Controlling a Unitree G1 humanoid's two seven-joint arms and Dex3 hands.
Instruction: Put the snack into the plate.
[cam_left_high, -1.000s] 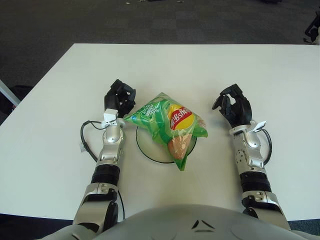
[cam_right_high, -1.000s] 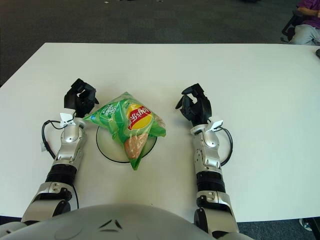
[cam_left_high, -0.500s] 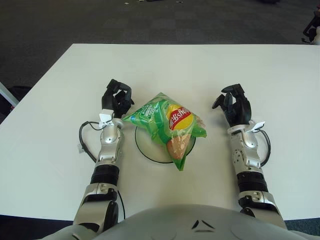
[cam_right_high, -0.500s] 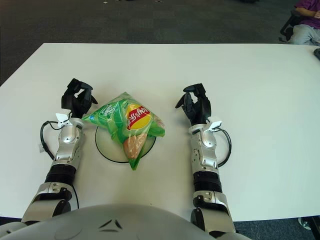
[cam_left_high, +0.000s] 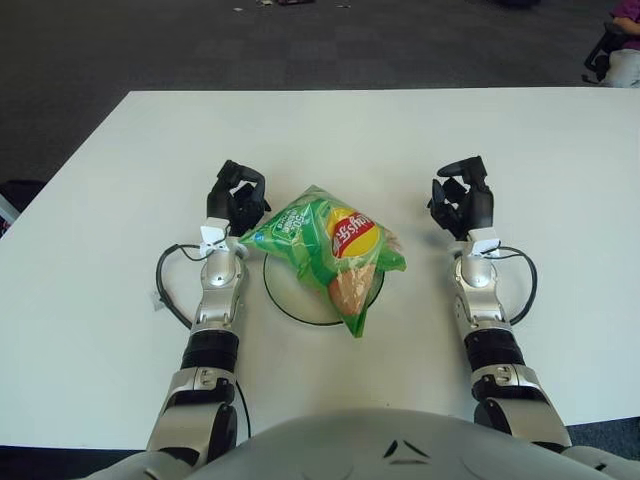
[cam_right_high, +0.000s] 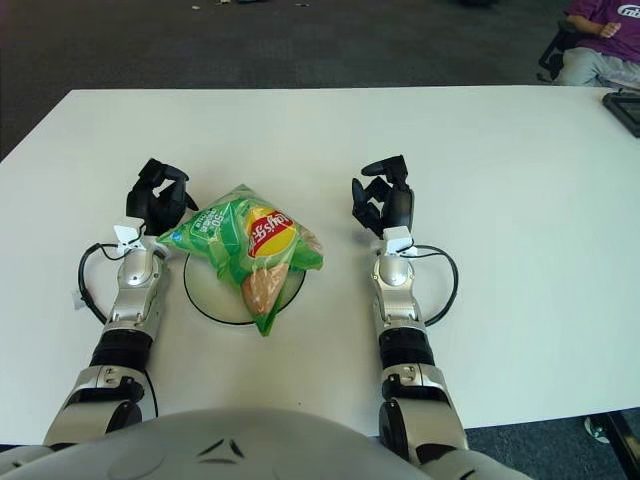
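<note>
A green snack bag (cam_left_high: 325, 245) with a red and yellow logo lies across the round white plate (cam_left_high: 295, 302) near the table's front middle, its lower tip hanging over the plate's front rim. My left hand (cam_left_high: 237, 195) is just left of the bag's left corner, its dark fingers curled and holding nothing. My right hand (cam_left_high: 462, 195) is a short way right of the plate, apart from the bag, fingers loosely spread and empty.
The white table (cam_left_high: 330, 130) stretches far behind the plate. Black cable loops lie at my left wrist (cam_left_high: 165, 285) and right wrist (cam_left_high: 525, 285). A dark flat object (cam_right_high: 625, 105) sits at the table's far right edge, and a seated person (cam_right_high: 600, 40) is beyond it.
My right hand has drawn slightly inward and turned more upright. The left hand stays curled beside the bag's corner. The bag remains on the plate.
</note>
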